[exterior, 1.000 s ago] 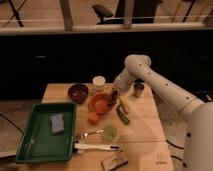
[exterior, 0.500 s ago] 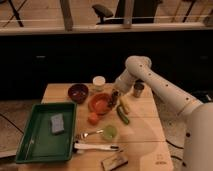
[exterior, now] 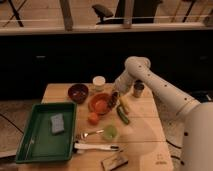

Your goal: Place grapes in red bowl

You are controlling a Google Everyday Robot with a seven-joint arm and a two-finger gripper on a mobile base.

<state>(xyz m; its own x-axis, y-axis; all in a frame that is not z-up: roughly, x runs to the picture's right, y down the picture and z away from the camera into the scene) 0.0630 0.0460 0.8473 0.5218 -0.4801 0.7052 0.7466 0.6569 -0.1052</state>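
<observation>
The red bowl [exterior: 99, 104] sits mid-table, bright orange-red and shallow. My gripper [exterior: 114, 99] hangs at the end of the white arm [exterior: 150, 80], right over the bowl's right rim and pointing down into it. The grapes do not stand out as a separate thing: only a dark shape shows at the gripper's tip against the rim, and I cannot tell whether it is the grapes or part of the gripper.
A dark maroon bowl [exterior: 78, 92] and a white jar [exterior: 99, 82] stand behind the red bowl, a metal can [exterior: 138, 89] to its right. An orange-red fruit [exterior: 93, 118], green cup [exterior: 109, 132], yellow and green vegetables [exterior: 123, 112] and utensils [exterior: 97, 147] lie in front. A green tray [exterior: 35, 140] with a sponge fills the left.
</observation>
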